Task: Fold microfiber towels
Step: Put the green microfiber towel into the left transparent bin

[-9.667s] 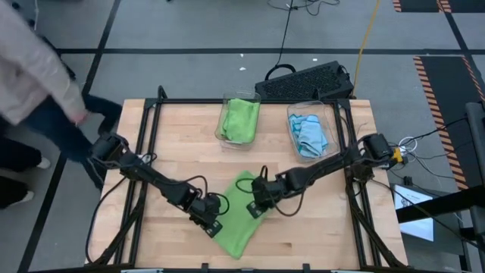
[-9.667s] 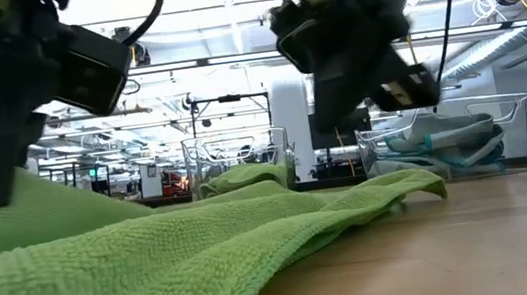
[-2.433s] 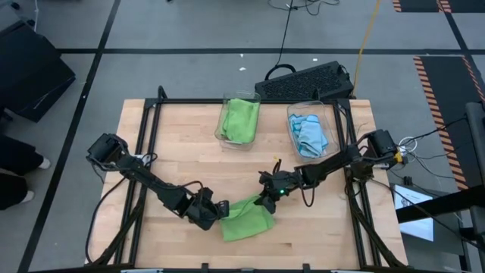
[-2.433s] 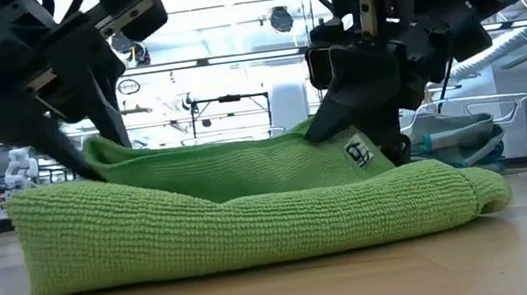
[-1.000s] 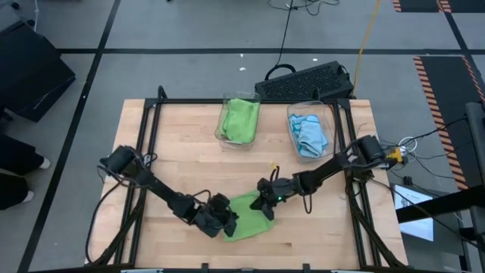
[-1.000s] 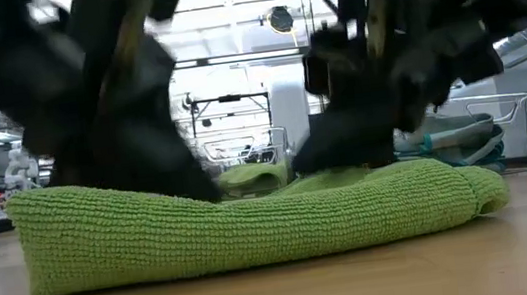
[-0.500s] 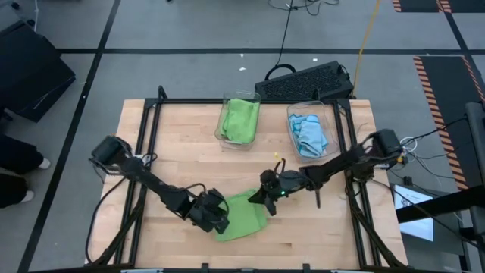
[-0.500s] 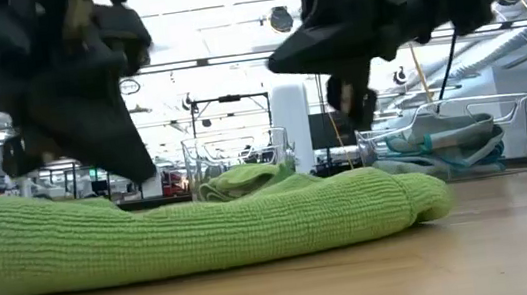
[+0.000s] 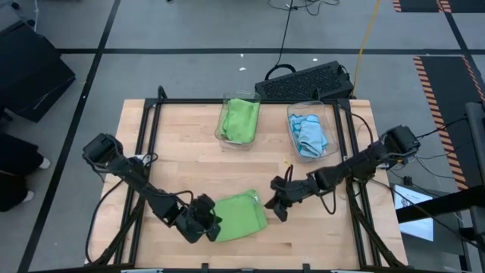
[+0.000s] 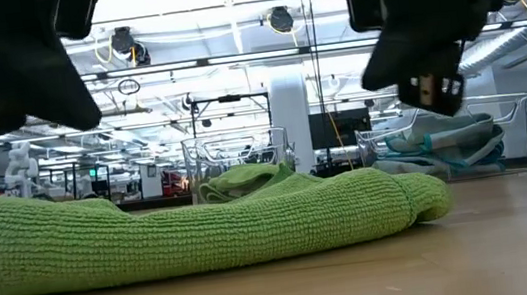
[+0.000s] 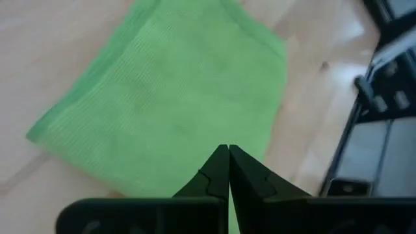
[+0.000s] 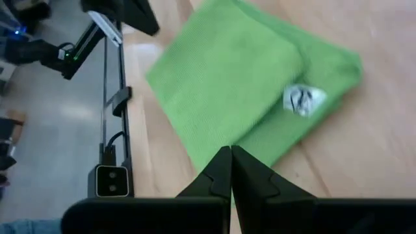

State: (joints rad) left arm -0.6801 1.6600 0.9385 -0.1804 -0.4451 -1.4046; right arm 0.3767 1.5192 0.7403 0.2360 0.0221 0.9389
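Low view puts the folded green towel (image 10: 183, 233) nearest, a thick lime pad lying flat on the table (image 10: 478, 252) with its rounded fold toward the camera. Above it hang both grippers, neither touching it. From overhead, the left gripper (image 9: 203, 225) sits just beside the pad's left edge, fingers pressed together on nothing, and the right gripper (image 9: 277, 202) hangs just off its right edge, likewise clenched and empty. The right wrist view shows the pad's label (image 12: 303, 99) near one corner and the layers roughly square, one edge a little proud.

Farther back stand two clear bins: the left bin (image 9: 239, 137) holds green towels (image 9: 241, 118) and the right bin (image 9: 324, 144) holds light blue towels (image 9: 309, 134).

Judging from this, the fold looks done and the pad likely needs moving to the green bin. The risk is in the pickup: pinching only the top layer would let the fold fall open, and a low sweep by either shut gripper could drag the pad askew.
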